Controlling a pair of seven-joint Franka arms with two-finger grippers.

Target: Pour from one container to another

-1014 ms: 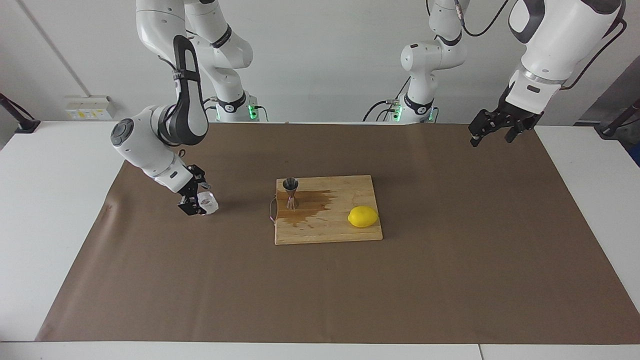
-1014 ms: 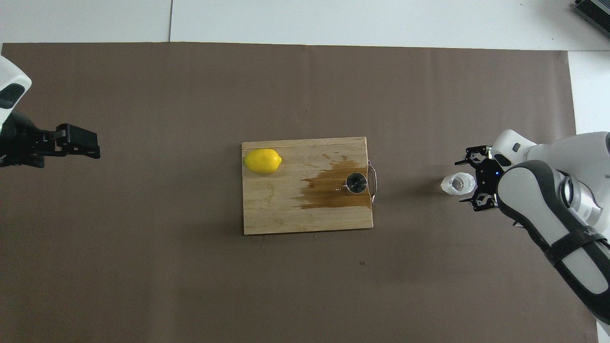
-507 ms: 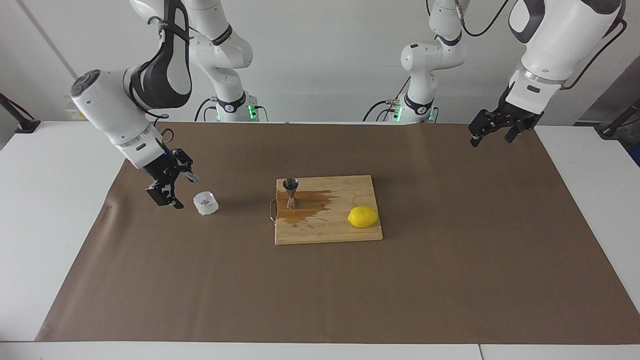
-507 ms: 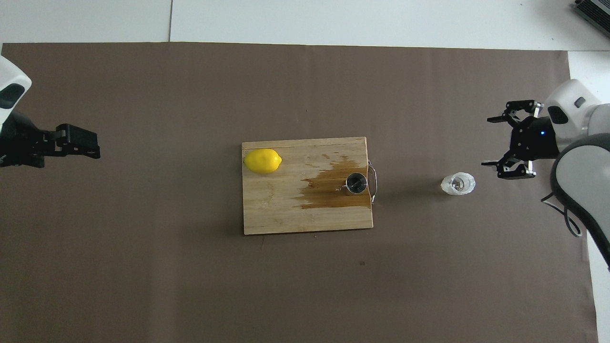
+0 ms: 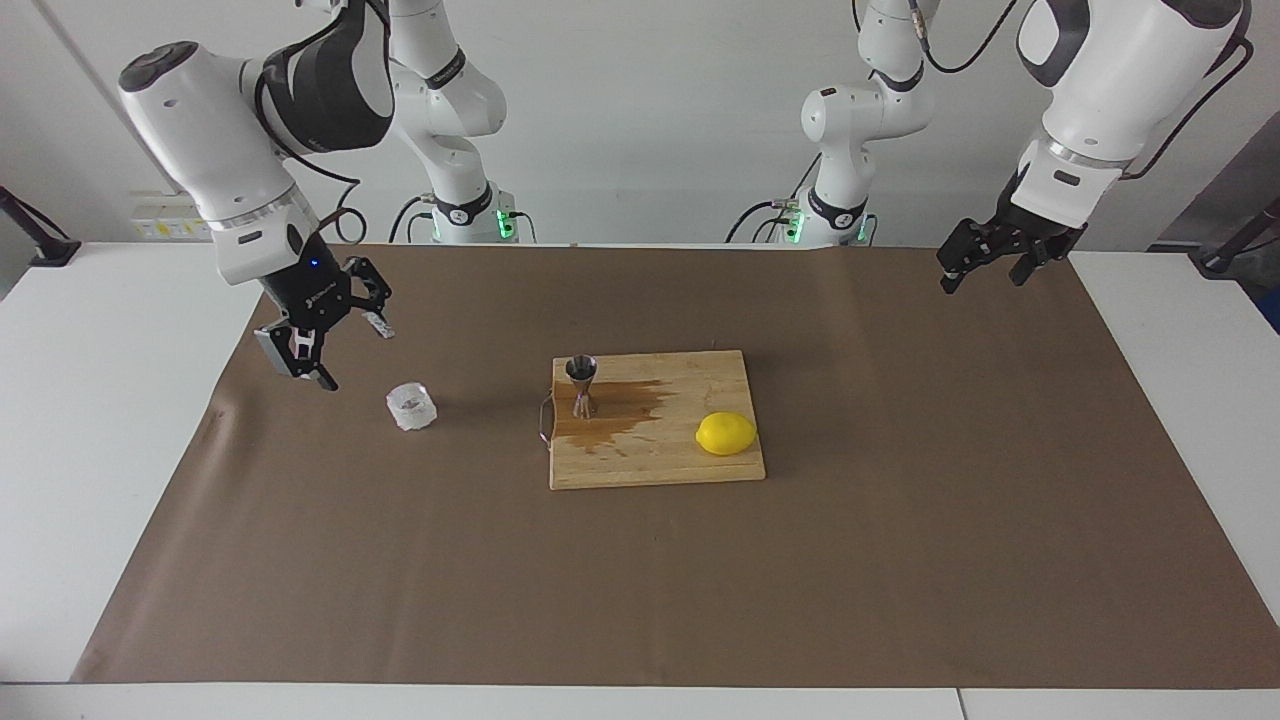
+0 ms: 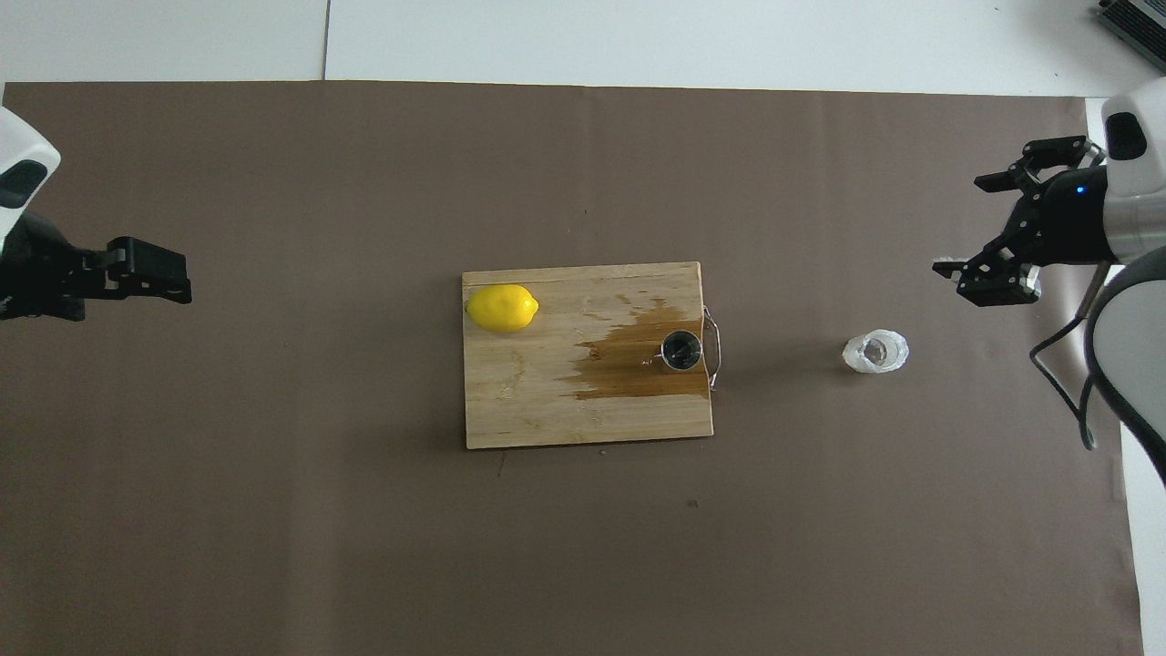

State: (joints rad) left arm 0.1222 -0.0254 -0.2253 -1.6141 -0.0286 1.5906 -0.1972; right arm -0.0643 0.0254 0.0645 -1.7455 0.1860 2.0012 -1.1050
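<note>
Glass tumbler (image 5: pixel 412 406) | upright on mat, clear of right hand (image 5: pixel 335 335) | hand spread, empty, raised

We see bare brown mat (image 5: pixel 640 580) all around the cutting board (image 5: pixel 655 465). On the board only the jigger (image 5: pixel 581 386) and lemon (image 5: pixel 726 433) stand in the way; the glass tumbler (image 5: pixel 412 406) sits apart.

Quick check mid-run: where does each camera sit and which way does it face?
Facing view: high across the table, looking at both arms' bases; right gripper open over the mat near the glass tumbler.
Overhead view: above the robots' end, looking steeply down; only grippers and forearms show, left gripper waiting.
Shared: cutting board, jigger, lemon.
</note>
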